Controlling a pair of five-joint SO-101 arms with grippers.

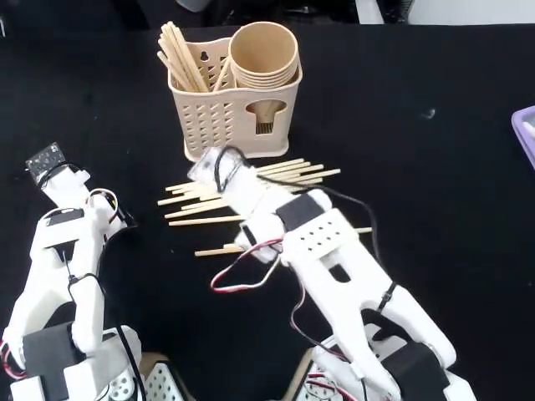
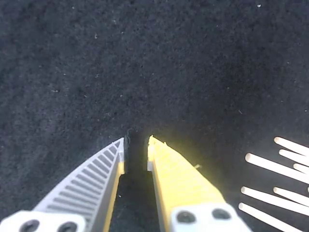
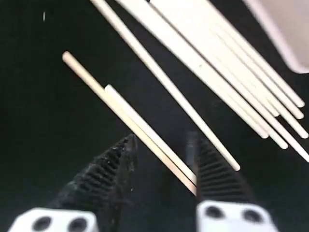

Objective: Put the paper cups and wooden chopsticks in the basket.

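Two white arms work at a black cloth-covered surface (image 1: 435,209). At far centre a beige perforated plastic basket (image 1: 219,117) stands upright, with two compartments. One holds a nested stack of tan paper cups (image 1: 263,52), mouths up. The other holds a leaning bundle of pale wooden chopsticks (image 1: 182,54), their ends well above the rim.

Loose chopsticks (image 1: 188,202) (a dozen or so; the arm hides part of the heap, so no exact count) lie flat on the surface just in front of the basket. They are roughly parallel and slightly fanned. A few outlying sticks (image 1: 217,249) lie apart from the heap on the side away from the basket.

Extending over the heap is the right arm (image 1: 334,251), its wrist above the sticks and just short of the basket front. Seen from its own wrist, the right pincer (image 3: 164,145) is spread and raised above the surface. A side-by-side pair of sticks (image 3: 140,123) runs diagonally through the gap between the jaws. More sticks lie beyond the tips.

Off to the side is the left arm (image 1: 63,251), well apart from the basket. Its own view has the left pincer (image 2: 136,140) aimed at bare surface, jaws a narrow slit apart with nothing between them. Several stick ends (image 2: 275,166) show near it.

A lilac-edged object (image 1: 525,134) sits at the right border of the high view, cut off.
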